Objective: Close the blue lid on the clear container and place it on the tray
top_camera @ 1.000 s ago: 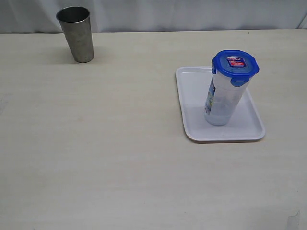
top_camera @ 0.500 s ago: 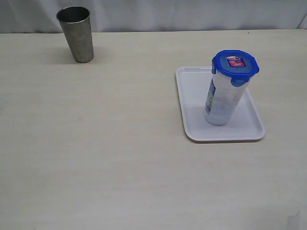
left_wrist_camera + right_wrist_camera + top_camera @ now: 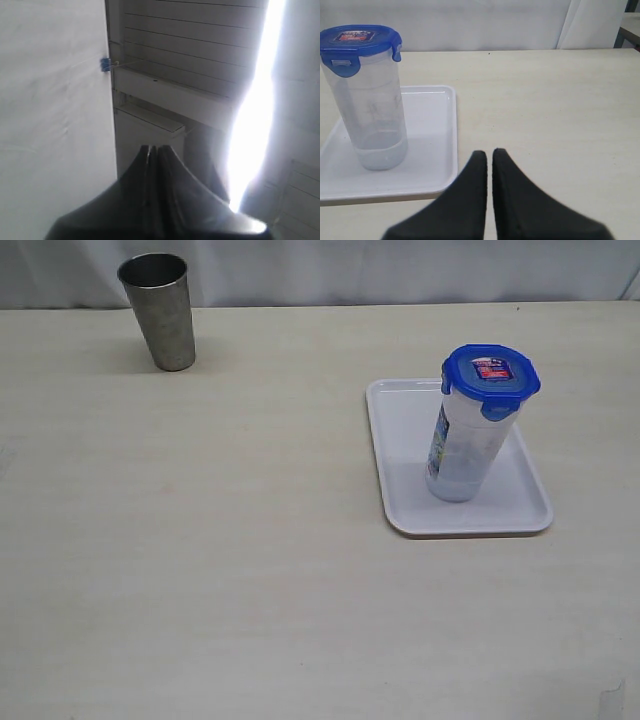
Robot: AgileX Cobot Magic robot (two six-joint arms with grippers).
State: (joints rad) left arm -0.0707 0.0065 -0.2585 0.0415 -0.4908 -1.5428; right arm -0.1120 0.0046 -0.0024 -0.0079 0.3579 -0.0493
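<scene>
The clear container stands upright on the white tray, with the blue lid seated on its top, sticker face up. The right wrist view shows the same container, lid and tray. My right gripper is shut and empty, over bare table beside the tray's edge, apart from the container. My left gripper is shut and empty, pointing at a wall and shelving, away from the table. Neither gripper shows in the exterior view.
A grey metal cup stands upright at the far left of the table. A white backdrop runs along the far edge.
</scene>
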